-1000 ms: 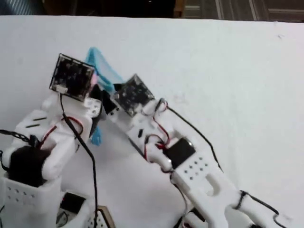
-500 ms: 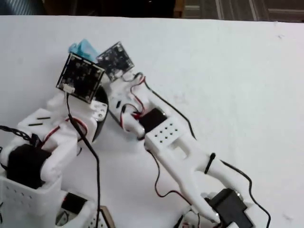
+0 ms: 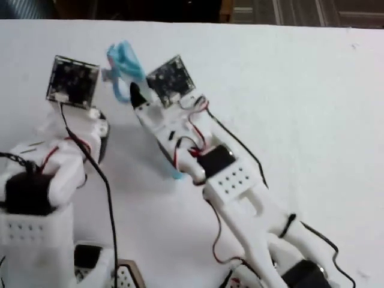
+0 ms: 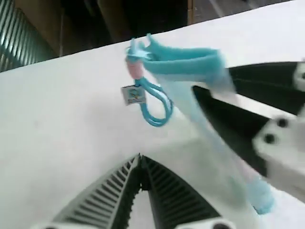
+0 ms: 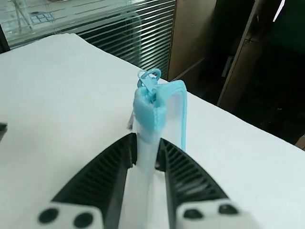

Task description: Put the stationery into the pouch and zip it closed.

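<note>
The right claw [image 5: 146, 143] is clenched on the light blue pouch [image 5: 148, 112]. Both black jaws press its flat sides, and the pouch's end sticks out past the fingertips, edge-on, with the zip pull [image 5: 150, 76] at its far tip. In the left wrist view a pink bead [image 4: 133, 69], a small tag [image 4: 133, 94] and a blue cord loop [image 4: 156, 104] hang from that pull, on the side of the pouch that faces the left claw [image 4: 139, 165]. The left claw is closed on nothing, its ribbed jaws meeting at the tips, near the loop but apart from it. How far the zip is drawn cannot be told.

In the high view the right arm's circuit board [image 3: 171, 77] sits just behind its claw and, together with the arm's body, covers most of the pouch. One blue bit of the pouch shows beside the arm, behind the claw. The left arm's circuit board [image 3: 72, 81] stands over the left claw. Under both claws lies the white table [image 3: 288, 90]. Beyond the right claw, past the table's edge, are window blinds [image 5: 119, 21] and dark furniture [image 5: 248, 57].
</note>
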